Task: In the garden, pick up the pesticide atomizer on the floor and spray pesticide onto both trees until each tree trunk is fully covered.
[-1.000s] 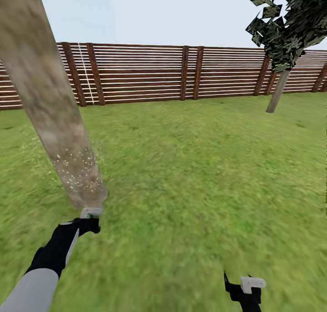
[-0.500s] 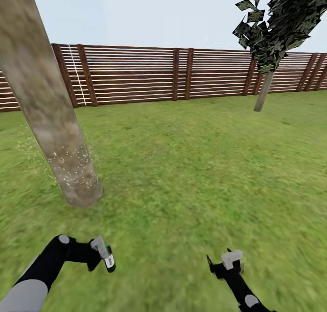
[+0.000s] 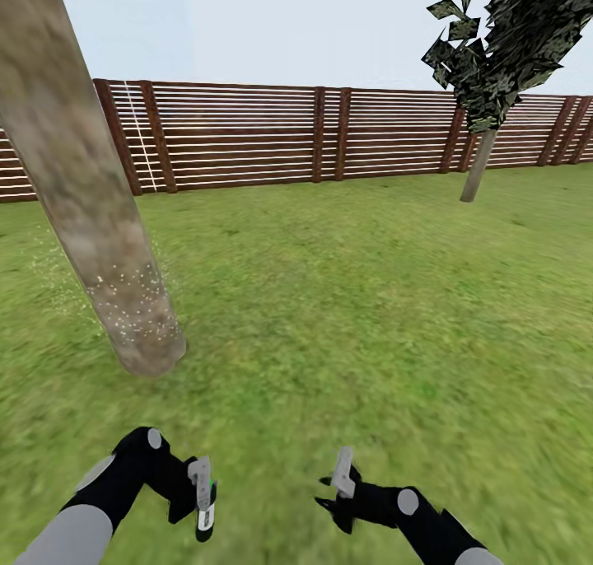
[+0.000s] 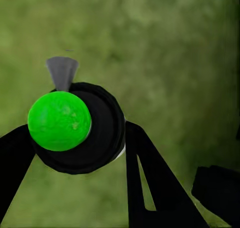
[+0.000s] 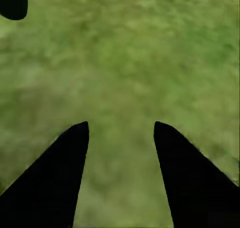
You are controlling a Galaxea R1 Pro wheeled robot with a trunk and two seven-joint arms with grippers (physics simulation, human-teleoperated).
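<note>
- Green-capped pesticide atomizer (image 4: 75, 125) sits clamped in the left gripper (image 4: 80, 153): dark round body, bright green ball on top, grey nozzle tip, with a black finger (image 4: 150, 178) pressed to each side of the body.
- Head view: left gripper (image 3: 198, 499) hangs low over the floor (image 3: 354, 301), with the atomizer (image 3: 204, 511) pointing down at the grass, not at any trunk.
- Right gripper (image 5: 120, 133) is parted and empty, nothing but lawn between its jaws; in the head view it (image 3: 339, 487) hangs low, near the left one.
- Nearest tree trunk (image 3: 91, 211), thick and mottled grey-brown, stands ahead on the left. Pesticide (image 3: 132, 305) shows as white specks across its lower band only, with a few scattered on the grass beside it. Above that band the bark looks bare.
- Thin-trunked, dark-leaved tree (image 3: 482, 137) stands by the wooden fence (image 3: 329, 137); the second tree to be sprayed, I judge.
- Step in hand, as I read it: spraying of the near trunk has stopped, the grippers being brought together to pass the atomizer from left to right. Coverage is partial.
- Next move calls for bringing the grippers closer together so the right one can take the atomizer.
- Whether the far side of the trunk is covered cannot be told from here.
</note>
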